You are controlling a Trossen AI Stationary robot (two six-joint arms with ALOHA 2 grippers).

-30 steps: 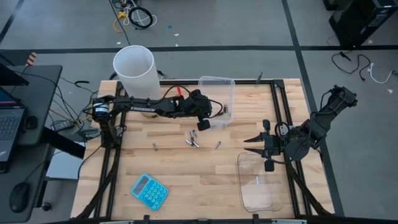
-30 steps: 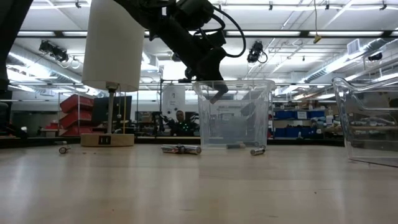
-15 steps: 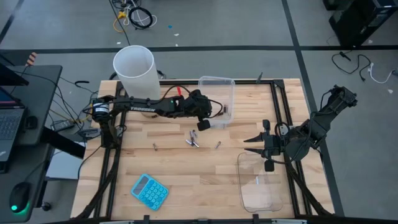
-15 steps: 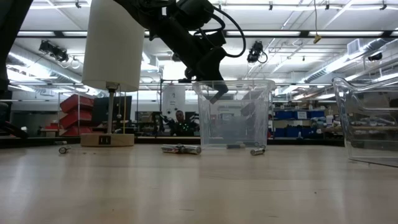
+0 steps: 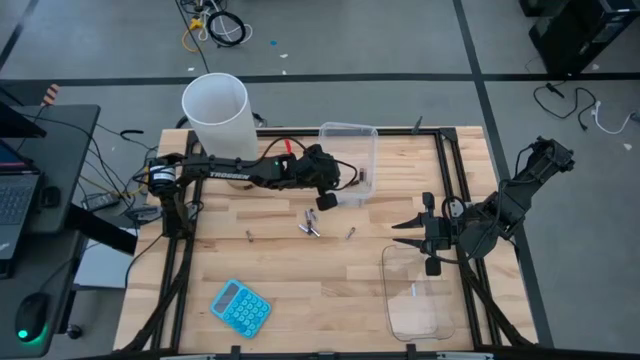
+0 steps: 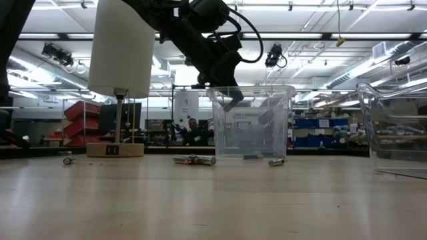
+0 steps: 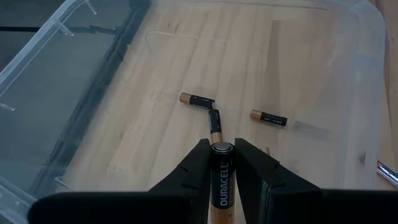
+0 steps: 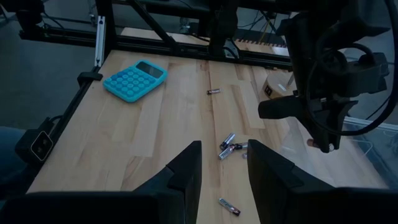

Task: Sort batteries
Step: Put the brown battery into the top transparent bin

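Observation:
My left gripper [image 7: 222,149] is shut on a black-and-copper battery [image 7: 221,177] and hangs over the far clear tub [image 5: 350,160], at its rim in the low view [image 6: 230,100]. Three matching batteries lie on the tub's floor [image 7: 197,99], [image 7: 214,119], [image 7: 268,117]. Loose batteries lie on the table: a small cluster [image 5: 310,225], one to its right [image 5: 350,233] and one to its left [image 5: 248,236]. My right gripper [image 5: 405,233] waits open near the table's right side, its fingers [image 8: 186,168] apart, beside the near clear tub [image 5: 415,295]. My left gripper pinches the battery between its two fingers [image 7: 200,165], on the black half of its body [image 7: 222,163]. The battery lies along the fingers, with its black end pointing ahead toward the tub floor. It is lifted clear above the tub's inside.
A blue calculator [image 5: 240,307] lies near the table's near-left corner. A tall white cylinder [image 5: 216,112] stands at the far-left corner. The near clear tub holds a small pale object [image 5: 411,291]. Bare wood lies between the loose batteries and the calculator.

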